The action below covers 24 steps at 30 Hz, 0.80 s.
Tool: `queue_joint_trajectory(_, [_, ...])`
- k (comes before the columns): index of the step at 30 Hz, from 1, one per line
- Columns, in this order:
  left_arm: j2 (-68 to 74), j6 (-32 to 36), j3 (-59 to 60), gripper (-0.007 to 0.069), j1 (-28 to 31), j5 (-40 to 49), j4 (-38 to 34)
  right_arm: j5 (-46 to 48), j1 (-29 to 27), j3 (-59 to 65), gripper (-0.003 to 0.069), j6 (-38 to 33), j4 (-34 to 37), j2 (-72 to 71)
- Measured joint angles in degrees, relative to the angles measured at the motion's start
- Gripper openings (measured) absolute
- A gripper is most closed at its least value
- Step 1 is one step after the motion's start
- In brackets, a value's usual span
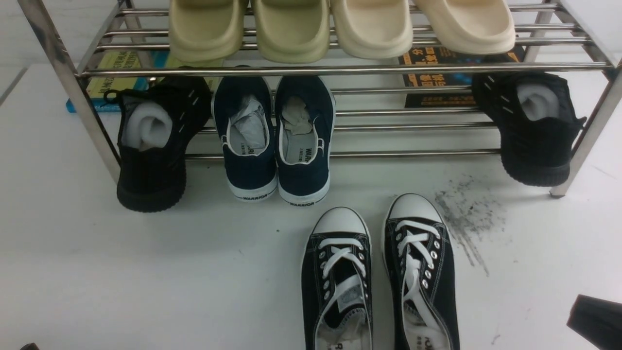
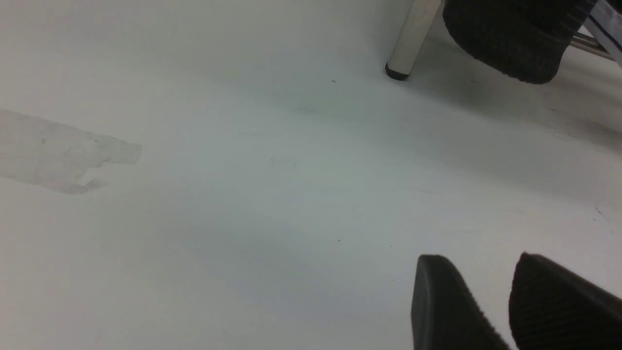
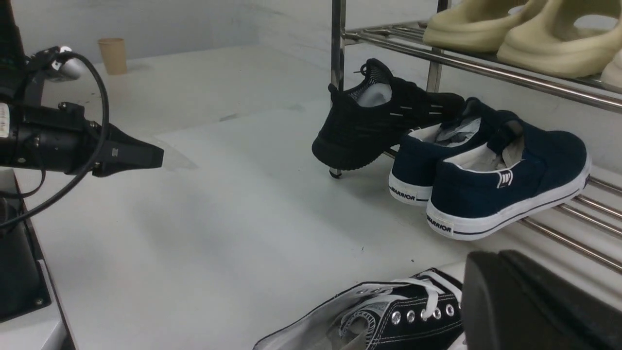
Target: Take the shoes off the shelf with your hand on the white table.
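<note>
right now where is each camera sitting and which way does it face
Front view: between the arms, facing the chrome tube shelf and black canvas sneakers with white laces on the white table; a corner of the right tool shows.
Left wrist view: low over the table, facing a shelf leg; the left tool shows.
Right wrist view: low beside the sneakers, looking across at the left arm; its own shut tool shows.
Shared: front and right wrist views both show the navy slip-on shoes.

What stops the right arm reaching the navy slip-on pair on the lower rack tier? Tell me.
Probably nothing. The navy canvas slip-ons have heels hanging off the chrome tube shelf, with bare white table ahead; the black canvas lace-up sneakers lie nearer, slightly aside.
</note>
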Motion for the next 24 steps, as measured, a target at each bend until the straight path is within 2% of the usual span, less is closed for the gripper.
queue_joint_trajectory(24, [0.0,0.0,0.0,0.0242,0.0,0.0,0.0,-0.07,0.0,0.0,0.0004,0.0,1.16,0.0])
